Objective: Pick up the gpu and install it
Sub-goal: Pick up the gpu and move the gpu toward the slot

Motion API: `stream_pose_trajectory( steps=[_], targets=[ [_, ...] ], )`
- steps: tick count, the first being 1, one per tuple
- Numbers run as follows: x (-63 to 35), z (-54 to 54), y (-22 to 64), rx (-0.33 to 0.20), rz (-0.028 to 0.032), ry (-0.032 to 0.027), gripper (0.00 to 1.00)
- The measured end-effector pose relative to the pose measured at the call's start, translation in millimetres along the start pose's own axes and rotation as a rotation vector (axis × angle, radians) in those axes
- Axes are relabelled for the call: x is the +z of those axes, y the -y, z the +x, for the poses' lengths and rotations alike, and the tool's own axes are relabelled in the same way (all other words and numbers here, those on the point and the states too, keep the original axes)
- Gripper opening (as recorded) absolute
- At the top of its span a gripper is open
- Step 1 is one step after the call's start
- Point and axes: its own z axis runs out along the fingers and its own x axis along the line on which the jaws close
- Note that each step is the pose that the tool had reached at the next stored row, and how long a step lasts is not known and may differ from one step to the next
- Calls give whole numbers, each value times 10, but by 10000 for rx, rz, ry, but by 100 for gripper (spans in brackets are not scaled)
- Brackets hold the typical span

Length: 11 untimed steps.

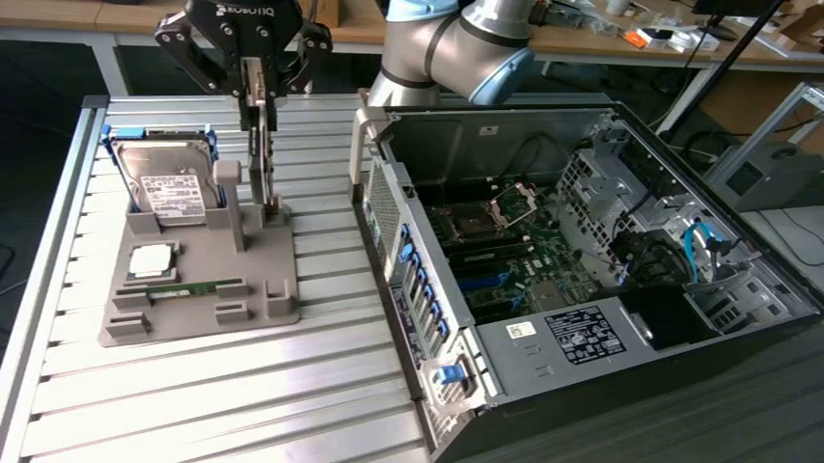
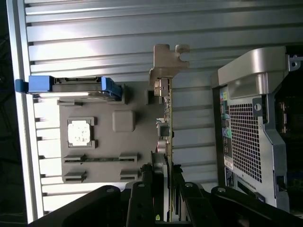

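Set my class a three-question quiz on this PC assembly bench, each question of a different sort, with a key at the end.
1. Fill in: the hard drive stands in the grey holder with ____ rails on its sides.
2. True or false: the memory stick lies flat in the grey holder.
3. Multiple choice: what is the gripper closed on?
A. the hard drive
B. the gpu, upright on its edge
C. the memory stick

Key: 1 blue; 2 false; 3 B
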Motion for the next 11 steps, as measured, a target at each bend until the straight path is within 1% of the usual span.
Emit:
stream_pose_trajectory(
  steps=[11],
  targets=[
    [-104, -2, -5, 1, 0, 1, 27]
  ],
)
